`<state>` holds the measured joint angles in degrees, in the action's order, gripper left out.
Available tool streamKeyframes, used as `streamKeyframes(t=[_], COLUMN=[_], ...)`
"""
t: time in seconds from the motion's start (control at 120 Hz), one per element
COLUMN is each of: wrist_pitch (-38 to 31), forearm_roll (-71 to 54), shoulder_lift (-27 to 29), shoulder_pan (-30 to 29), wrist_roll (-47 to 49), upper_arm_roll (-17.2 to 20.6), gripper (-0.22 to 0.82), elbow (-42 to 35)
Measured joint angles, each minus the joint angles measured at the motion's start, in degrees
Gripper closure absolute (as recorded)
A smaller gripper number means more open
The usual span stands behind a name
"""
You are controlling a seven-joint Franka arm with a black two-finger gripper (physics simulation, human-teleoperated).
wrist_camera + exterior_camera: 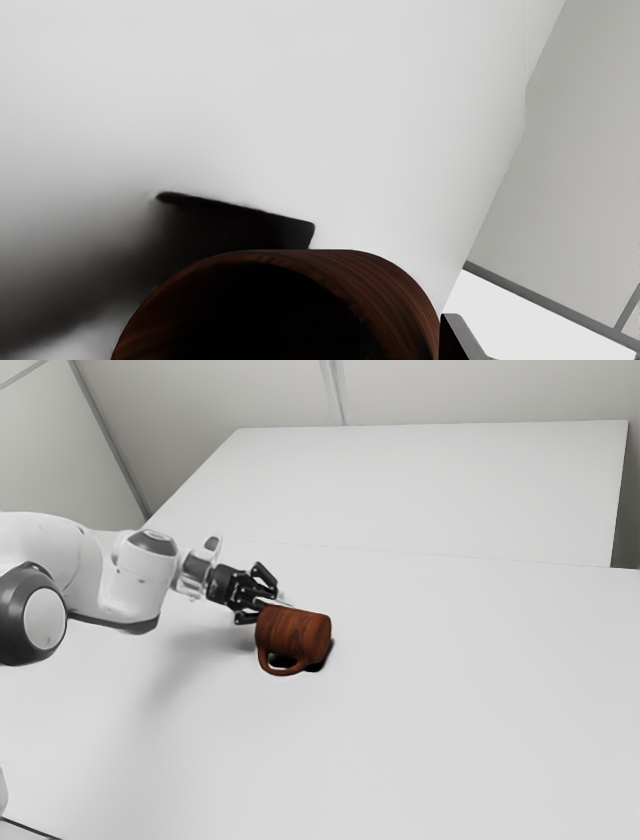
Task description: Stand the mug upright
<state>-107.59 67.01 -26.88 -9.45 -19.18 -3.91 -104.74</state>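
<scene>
You're likely securing the tipped mug [293, 630] with the claw [284, 603], whose opening and hold you can't tell; next you're confirming grip, then turning it mouth-up.

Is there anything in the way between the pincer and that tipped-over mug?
No, nothing visible stands between them: the pincer is right at the open mouth of the mug, which lies tipped on its side.
</scene>
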Motion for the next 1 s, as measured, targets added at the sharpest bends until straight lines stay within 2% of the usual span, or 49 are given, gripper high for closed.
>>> streamKeyframes(t=[0.1, 0.333, 0.533, 0.742, 1.0], wrist_pitch=[-1.24, -3.61, -7.05, -12.13, -21.17], forearm_roll=[0.14, -3.23, -25.92, -47.81, -60.99], shoulder_lift=[0.03, 2.18, 9.43, 16.33, 19.77], shoulder_pan=[0.03, 2.30, 6.78, 9.32, 10.49], wrist_roll=[0.29, 1.05, 3.03, 6.32, 9.55], upper_arm_roll=[1.68, 2.50, 2.50, 2.52, 2.53], gripper=[0.71, 0.76, 0.78, 0.78, 0.78], elbow=[0.34, 0.83, 0.03, -7.04, -13.60])
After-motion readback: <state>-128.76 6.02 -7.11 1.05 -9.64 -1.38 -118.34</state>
